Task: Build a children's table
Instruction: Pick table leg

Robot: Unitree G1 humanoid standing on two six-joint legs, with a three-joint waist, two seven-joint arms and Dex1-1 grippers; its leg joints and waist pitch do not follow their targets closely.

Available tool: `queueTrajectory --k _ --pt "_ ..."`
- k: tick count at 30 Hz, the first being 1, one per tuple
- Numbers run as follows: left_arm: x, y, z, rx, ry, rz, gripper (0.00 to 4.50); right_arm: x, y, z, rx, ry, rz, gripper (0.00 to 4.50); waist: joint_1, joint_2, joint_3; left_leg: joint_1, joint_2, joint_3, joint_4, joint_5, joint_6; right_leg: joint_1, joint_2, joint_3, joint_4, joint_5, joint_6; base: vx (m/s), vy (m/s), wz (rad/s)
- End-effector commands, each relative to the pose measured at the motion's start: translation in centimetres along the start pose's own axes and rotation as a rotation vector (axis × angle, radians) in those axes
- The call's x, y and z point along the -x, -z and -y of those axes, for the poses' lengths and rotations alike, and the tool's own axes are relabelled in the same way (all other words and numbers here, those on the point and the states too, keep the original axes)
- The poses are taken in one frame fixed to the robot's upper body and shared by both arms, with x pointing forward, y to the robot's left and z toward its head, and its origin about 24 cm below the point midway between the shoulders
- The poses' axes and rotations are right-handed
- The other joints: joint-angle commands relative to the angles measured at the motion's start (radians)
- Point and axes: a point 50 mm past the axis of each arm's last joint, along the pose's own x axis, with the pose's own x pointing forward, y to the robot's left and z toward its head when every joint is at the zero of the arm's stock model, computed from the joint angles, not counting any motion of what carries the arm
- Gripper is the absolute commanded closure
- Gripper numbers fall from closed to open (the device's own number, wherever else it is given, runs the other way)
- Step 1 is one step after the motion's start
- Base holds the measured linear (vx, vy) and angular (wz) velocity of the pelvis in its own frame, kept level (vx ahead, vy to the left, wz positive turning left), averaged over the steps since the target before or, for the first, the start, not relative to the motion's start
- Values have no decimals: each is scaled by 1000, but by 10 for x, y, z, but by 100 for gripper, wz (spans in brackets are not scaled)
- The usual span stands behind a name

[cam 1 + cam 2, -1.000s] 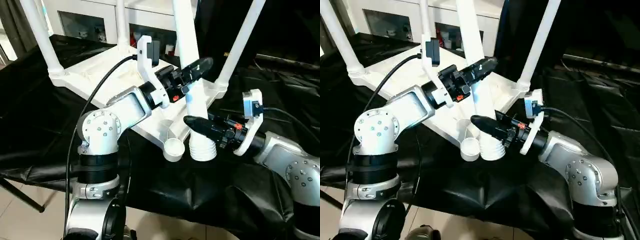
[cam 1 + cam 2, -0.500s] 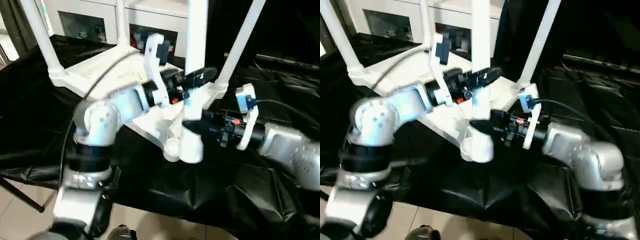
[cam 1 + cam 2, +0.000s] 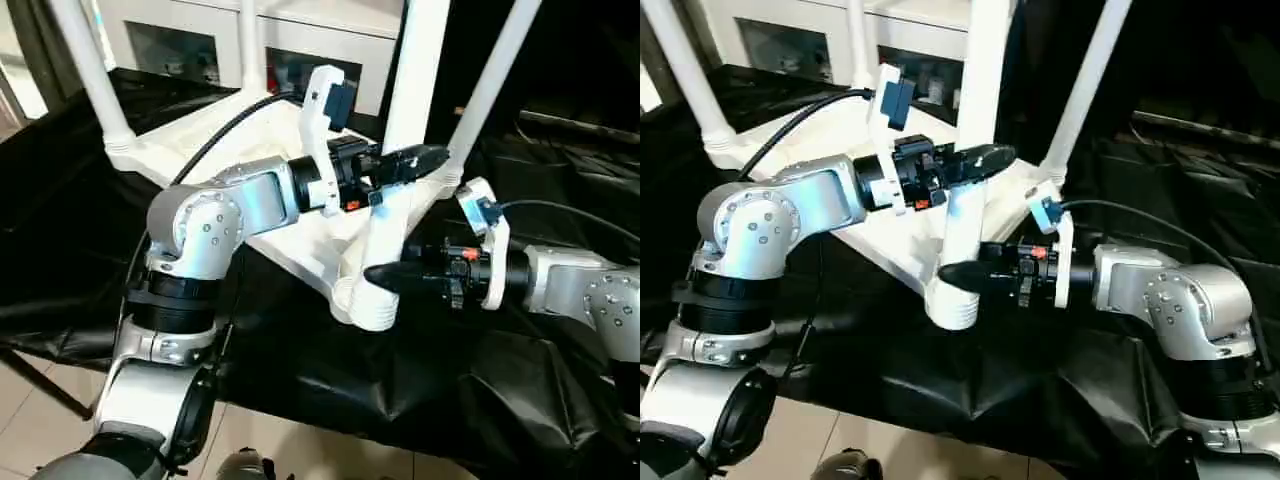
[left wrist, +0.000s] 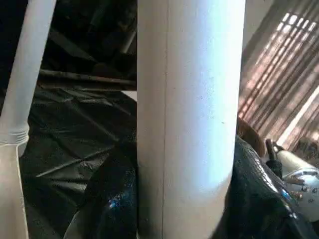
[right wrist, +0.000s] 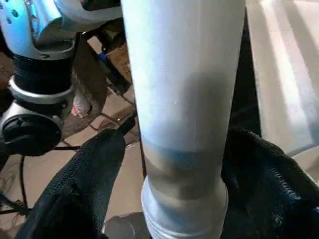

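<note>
**Fourth leg at near corner socket, both tools on it**

Left eye: white plastic rectangular tabletop [image 3: 245, 135] lies underside-up on the black-draped table [image 3: 480, 380]. Three long white cylindrical legs already stand in the far and side sockets. The fourth white leg [image 3: 415, 90] stands near-upright at the near corner socket [image 3: 365, 305]. Left tool [image 3: 420, 160] is clenched on the leg mid-shaft. Right tool [image 3: 385, 275] sits low at the leg's ribbed base.

Right eye: same layout; white glass-door cabinet [image 3: 840, 40] behind.

Left wrist: black fingers [image 4: 112, 199] press on both sides of the shaft, a firm grasp.

Right wrist: fingers [image 5: 84, 184] flank the leg with a gap on the left side only, so released.

My read: keep the shaft plumb with the left tool, close the right one low, then push straight down; tilt risks jamming the ribs.
</note>
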Motion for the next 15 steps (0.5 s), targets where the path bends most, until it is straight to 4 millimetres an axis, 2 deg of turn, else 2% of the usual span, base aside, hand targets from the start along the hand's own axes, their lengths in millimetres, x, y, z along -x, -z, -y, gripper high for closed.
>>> queueTrajectory --k 1,7,9,13,15 --pt "-5 -3 9 -27 50 -14 267 1 -2 0 -6 -6 -12 93 0 -8 -82 36 95 -52 -81 -147 -55 42 -123 63 -83 -280 -161 0 0 0" --pt "-5 -3 10 -19 70 -13 267 -3 -2 1 -2 -8 0 93 0 -9 -82 35 95 -53 -81 -151 -58 42 -123 63 -83 -285 -162 0 0 0" --pt "-5 -3 13 -13 97 -15 267 -4 -3 1 10 -14 7 120 1 -8 -83 35 95 -52 -81 -143 -56 42 -124 63 -83 -280 -162 0 0 0" --pt "-5 -5 14 -6 108 -12 267 -4 -4 2 19 -15 8 132 1 -9 -82 35 95 -52 -81 -145 -57 41 -122 63 -82 -275 -168 0 0 0" --pt "-6 -6 14 5 117 -2 267 -5 -3 2 22 -15 7 162 1 -10 -82 34 95 -52 -81 -146 -57 44 -124 63 -82 -281 -166 0 0 0"
